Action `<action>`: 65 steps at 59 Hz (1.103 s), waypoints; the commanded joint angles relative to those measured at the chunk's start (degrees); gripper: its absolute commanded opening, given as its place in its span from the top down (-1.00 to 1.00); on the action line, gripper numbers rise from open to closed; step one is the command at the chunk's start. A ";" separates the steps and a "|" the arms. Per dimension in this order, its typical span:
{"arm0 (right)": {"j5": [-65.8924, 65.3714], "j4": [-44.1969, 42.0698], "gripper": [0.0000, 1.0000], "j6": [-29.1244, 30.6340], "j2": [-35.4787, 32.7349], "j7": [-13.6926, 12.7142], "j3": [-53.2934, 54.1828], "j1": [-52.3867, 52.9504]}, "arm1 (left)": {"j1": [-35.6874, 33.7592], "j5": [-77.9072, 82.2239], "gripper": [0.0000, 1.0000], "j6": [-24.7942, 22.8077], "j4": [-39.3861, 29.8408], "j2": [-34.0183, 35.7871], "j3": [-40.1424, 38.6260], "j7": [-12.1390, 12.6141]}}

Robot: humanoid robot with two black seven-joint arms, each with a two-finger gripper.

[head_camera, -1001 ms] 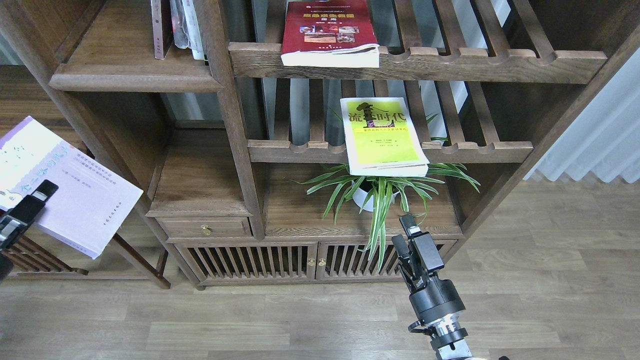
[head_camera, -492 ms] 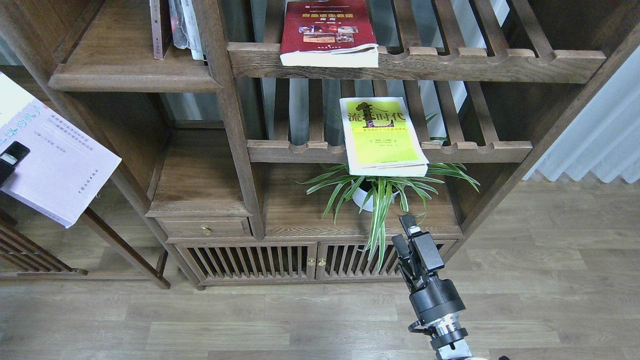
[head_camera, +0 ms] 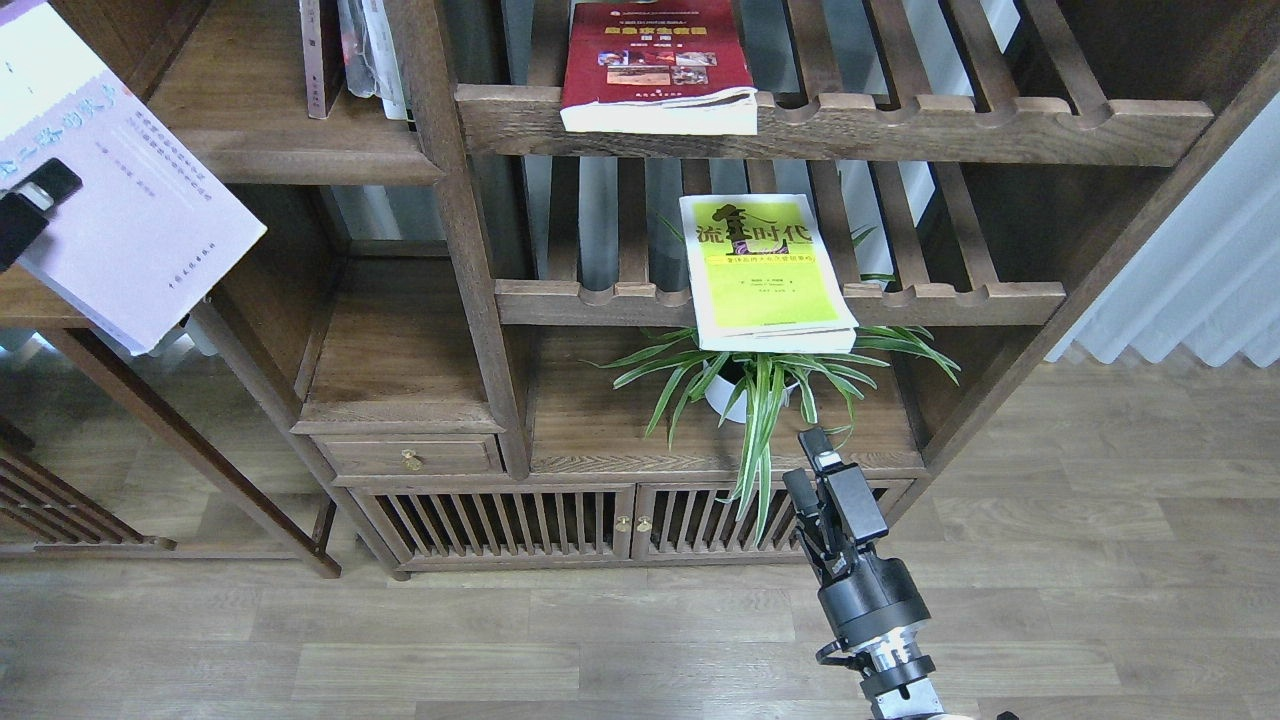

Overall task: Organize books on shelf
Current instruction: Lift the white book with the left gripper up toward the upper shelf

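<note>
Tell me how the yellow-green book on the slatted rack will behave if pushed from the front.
The yellow-green book overhangs the rack's front rail, so it probably slides back easily. Its glossy cover looks slippery. As a paperback, it may flex if lifted by one edge.

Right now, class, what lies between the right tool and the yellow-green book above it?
In the head view, the potted plant: its long leaves spread under the yellow-green book and droop toward the right tool.

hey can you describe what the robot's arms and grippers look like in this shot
The right gripper is matte black with two blocky, squared fingers on a rounded black wrist housing, followed by a silver metallic ring and a black joint. Of the left gripper, only a black, rounded-rectangular finger with a pale patch shows at the frame's edge.
</note>
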 commanded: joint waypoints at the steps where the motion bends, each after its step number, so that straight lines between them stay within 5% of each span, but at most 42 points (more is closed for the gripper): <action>1: 0.02 0.01 -0.97 0.00 0.00 0.00 -0.07 0.00 | -2.84 0.01 0.87 0.00 0.06 3.18 1.02 0.01; 35: 0.11 0.01 -0.97 0.00 0.00 0.00 -0.33 0.08 | -14.45 0.01 0.86 0.00 0.41 9.25 7.61 0.01; 65: 0.28 0.10 -0.97 0.00 0.00 0.00 -0.59 0.44 | -24.38 2.20 0.86 0.00 4.89 7.84 15.52 0.01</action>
